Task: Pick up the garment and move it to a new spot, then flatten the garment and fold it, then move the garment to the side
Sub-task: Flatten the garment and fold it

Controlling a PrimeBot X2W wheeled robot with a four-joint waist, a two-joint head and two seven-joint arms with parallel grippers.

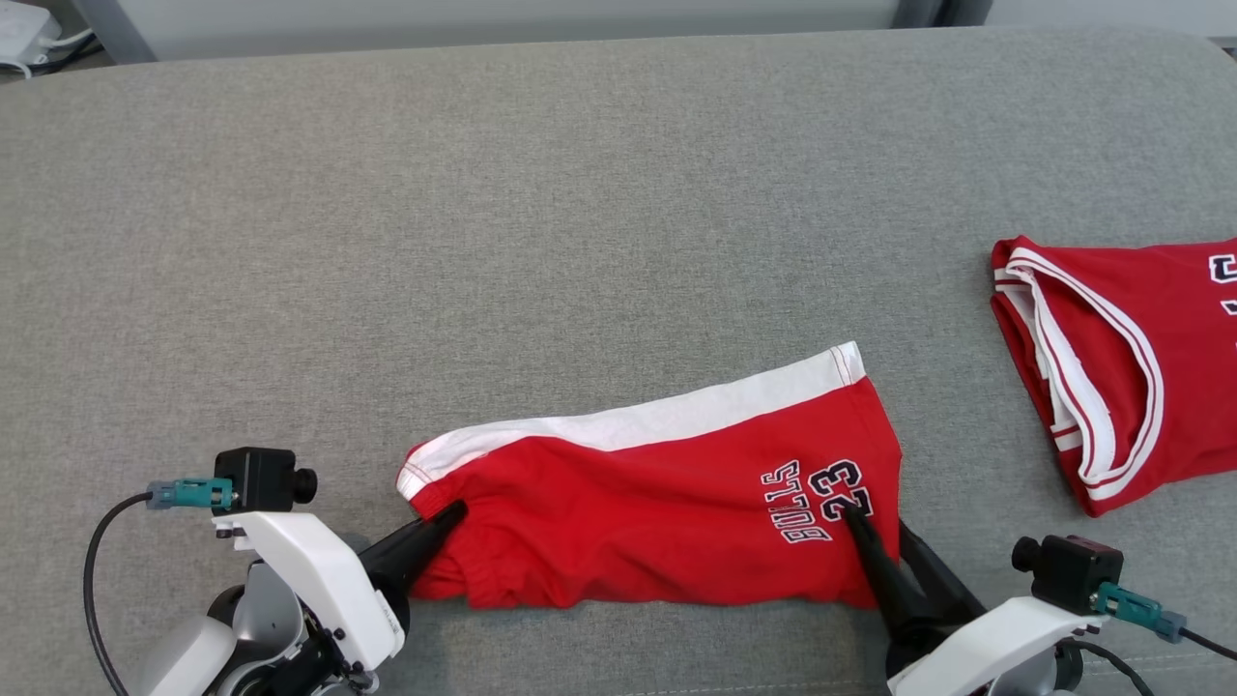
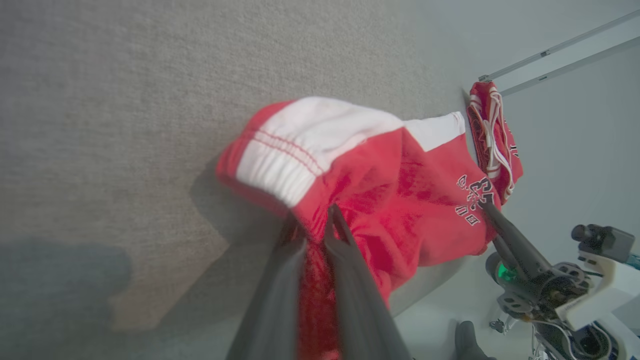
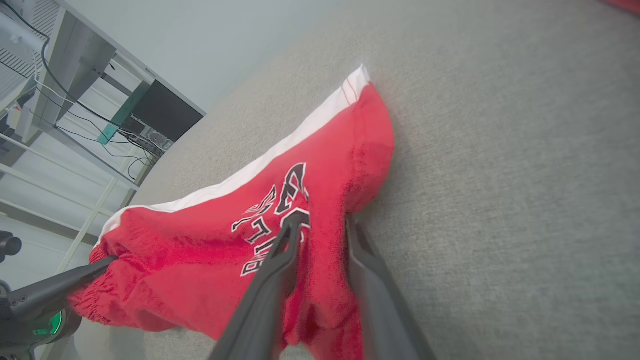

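A pair of red basketball shorts (image 1: 657, 512) lies on the grey cloth-covered desk (image 1: 483, 242), near its front edge and roughly midway between the two arms. The shorts lie lengthwise across the head view, folded so that one leg lies over the other. A white side stripe (image 1: 657, 420) runs along the far edge, and the print "BULLS 23" (image 1: 817, 503) sits near the hem on the robot's right. The elastic waistband (image 2: 280, 170) is on the robot's left, bunched and lifted a little off the desk in the left wrist view.

The left gripper (image 1: 449, 512) is closed on the waistband end. Its two dark fingers are drawn close together with red cloth pinched between them.

The right gripper (image 1: 876, 522) is at the hem end, beside the print. One finger lies on top of the cloth, its tip touching the number. The other lies along the outer edge of the hem. In the right wrist view the fingers stand somewhat apart with a fold of red cloth between them. I cannot tell whether they are pressing on that fold or only straddling it.

A red jersey (image 1: 1111, 387) with white trim lies flat on the desk further to the robot's right. It is well apart from the shorts and is cut off by the edge of the head view.
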